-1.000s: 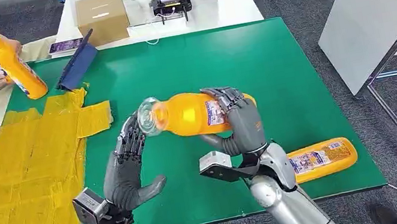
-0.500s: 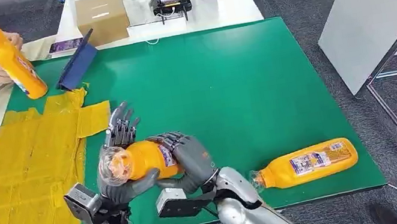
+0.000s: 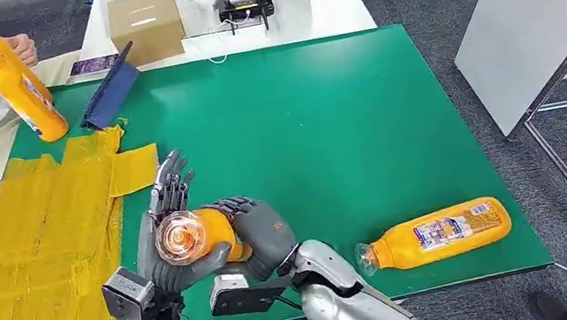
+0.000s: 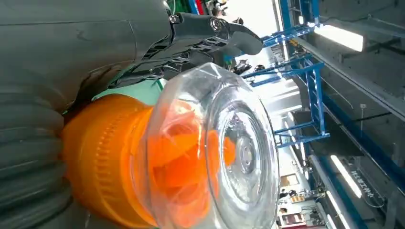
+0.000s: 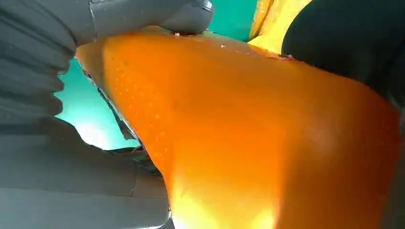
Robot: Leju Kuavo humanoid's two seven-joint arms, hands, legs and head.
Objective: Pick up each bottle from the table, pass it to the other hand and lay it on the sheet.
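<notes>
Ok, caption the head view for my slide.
Right hand passes clear-capped orange bottle into left hand beside yellow sheet.

Silver arms; grey left hand (image 3: pixel 168 231) & right hand (image 3: pixel 262 233), dark fingers, ribbed grey wrist covers.

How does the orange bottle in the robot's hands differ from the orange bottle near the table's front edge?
The held orange bottle is off the table, gripped by the right hand beside the open left hand, clear cap toward the camera. The lying orange bottle rests flat on the green table, untouched, label showing. Both are orange plastic with clear caps.
</notes>
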